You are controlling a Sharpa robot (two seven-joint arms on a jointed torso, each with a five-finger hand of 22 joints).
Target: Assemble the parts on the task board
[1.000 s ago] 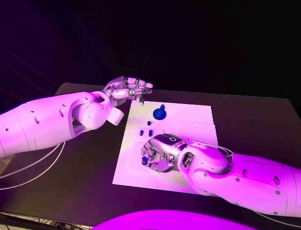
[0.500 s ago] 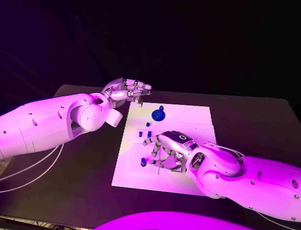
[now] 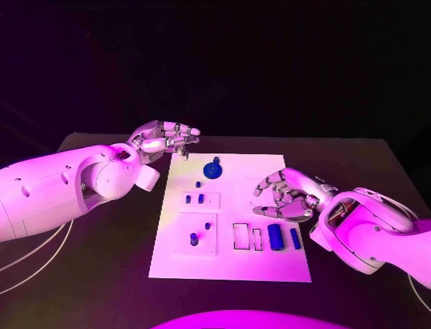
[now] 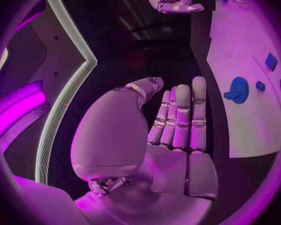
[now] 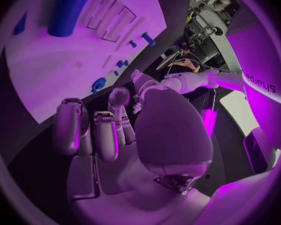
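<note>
The left hand [image 3: 166, 140] is held above the table's [image 3: 96, 247] far-left area, just off the task board's [image 3: 275, 264] far corner, fingers loosely apart, nothing gripped. The right hand [image 3: 286, 195] is raised over the board's right edge, palm facing down and inward, fingers curled apart, empty. A blue gear [image 3: 212, 170] is seen near the board's far end; blue cylinders [image 3: 275, 237] are lying by the right edge, small blue pegs [image 3: 194, 238] at left.

The task board [image 3: 237, 264] is seen on the black table [image 3: 373, 164], with a blue gear [image 3: 212, 169] near its far edge and two blue cylinders [image 3: 275, 236] near its right edge. The left hand [image 3: 166, 140] is held empty, fingers curled, above the board's far-left corner. The right hand [image 3: 286, 196] is held empty, fingers loosely curled, above the board's right edge, just beyond the cylinders.
</note>
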